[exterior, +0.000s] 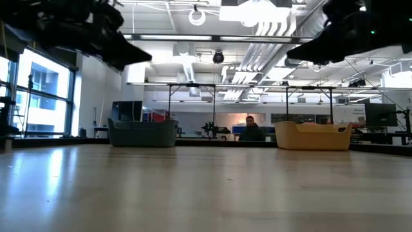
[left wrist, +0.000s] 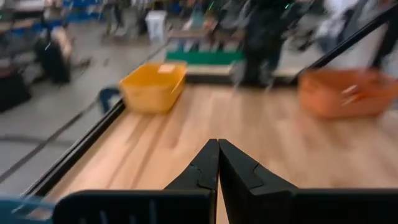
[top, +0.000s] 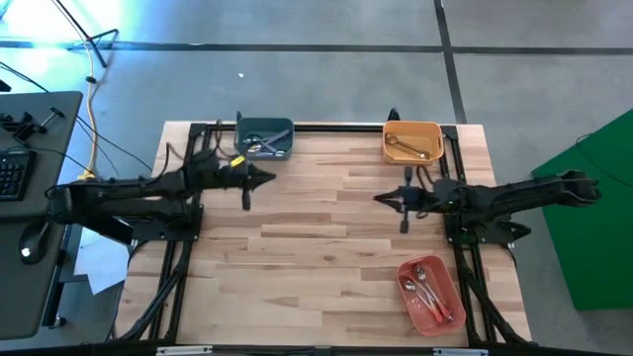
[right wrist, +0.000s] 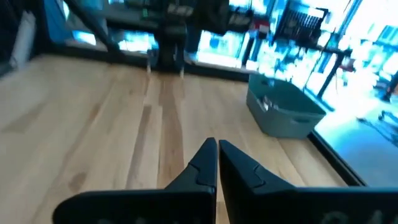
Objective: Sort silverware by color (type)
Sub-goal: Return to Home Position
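The silverware lies sorted in three bins. Lavender-handled pieces sit in the teal bin at the far edge. Gold pieces lie in the orange bin far right. Red-pink-handled spoons rest in the red-pink bin near right. My left gripper hovers shut above the table's left half, just near of the teal bin; its fingers meet tip to tip. My right gripper hovers shut right of centre, its fingers closed together. Neither holds anything.
The wooden table top spreads bare between the two grippers. A black frame runs along the table's far edge and sides. A keyboard and desk stand off the table's left. A person sits in the room beyond the far edge.
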`<state>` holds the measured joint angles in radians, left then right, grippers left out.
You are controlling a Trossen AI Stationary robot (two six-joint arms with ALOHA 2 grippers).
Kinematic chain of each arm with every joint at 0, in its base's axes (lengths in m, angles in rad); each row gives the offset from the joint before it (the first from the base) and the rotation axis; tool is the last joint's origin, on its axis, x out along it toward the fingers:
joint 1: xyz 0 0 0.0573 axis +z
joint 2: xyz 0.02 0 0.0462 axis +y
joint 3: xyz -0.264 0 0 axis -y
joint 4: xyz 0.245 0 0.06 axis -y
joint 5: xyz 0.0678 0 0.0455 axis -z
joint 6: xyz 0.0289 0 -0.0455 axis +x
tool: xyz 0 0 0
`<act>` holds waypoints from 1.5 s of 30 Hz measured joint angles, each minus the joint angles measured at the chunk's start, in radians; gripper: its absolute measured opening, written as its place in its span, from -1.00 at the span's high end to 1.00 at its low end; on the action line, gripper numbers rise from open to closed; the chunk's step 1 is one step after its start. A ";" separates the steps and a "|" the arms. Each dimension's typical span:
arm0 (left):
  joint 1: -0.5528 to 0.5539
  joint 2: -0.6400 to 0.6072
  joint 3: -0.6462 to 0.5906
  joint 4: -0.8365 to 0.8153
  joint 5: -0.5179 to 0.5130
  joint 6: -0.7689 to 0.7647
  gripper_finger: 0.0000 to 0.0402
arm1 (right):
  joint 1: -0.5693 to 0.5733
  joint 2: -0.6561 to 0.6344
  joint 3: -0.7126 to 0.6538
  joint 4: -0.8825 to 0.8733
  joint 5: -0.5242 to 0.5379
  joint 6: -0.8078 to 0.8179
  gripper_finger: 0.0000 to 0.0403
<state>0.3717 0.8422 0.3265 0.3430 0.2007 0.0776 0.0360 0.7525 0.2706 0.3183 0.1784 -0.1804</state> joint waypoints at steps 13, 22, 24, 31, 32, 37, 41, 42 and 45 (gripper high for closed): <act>-0.182 -0.146 -0.169 0.163 -0.062 -0.017 1.00 | -0.003 -0.595 -0.260 -0.105 -0.018 0.057 1.00; -0.203 -0.251 -0.252 0.143 -0.032 0.003 1.00 | -0.004 -0.749 -0.260 -0.277 -0.015 0.081 1.00; -0.202 -0.297 -0.308 0.187 -0.031 -0.016 1.00 | -0.003 -0.751 -0.260 -0.274 -0.014 0.073 1.00; -0.204 -0.449 -0.315 0.095 -0.075 -0.012 1.00 | -0.010 -0.751 -0.260 -0.267 0.053 0.043 1.00; -0.201 -0.474 -0.315 0.079 -0.088 -0.005 1.00 | -0.017 -0.751 -0.260 -0.266 0.058 0.041 1.00; -0.183 -0.605 -0.315 -0.079 -0.181 0.005 1.00 | -0.070 -0.751 -0.261 -0.264 0.061 0.023 1.00; -0.182 -0.742 -0.315 -0.199 -0.171 -0.007 1.00 | -0.116 -0.751 -0.261 -0.264 0.060 0.022 1.00; -0.184 -0.787 -0.315 -0.227 -0.169 -0.014 1.00 | -0.125 -0.751 -0.261 -0.263 0.062 0.020 1.00; -0.189 -0.837 -0.312 -0.279 -0.170 -0.017 1.00 | -0.152 -0.751 -0.261 -0.262 0.076 0.015 1.00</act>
<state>0.1823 0.0052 0.0144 0.0638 0.0305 0.0606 -0.1158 0.0011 0.0097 0.0566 0.2545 -0.1655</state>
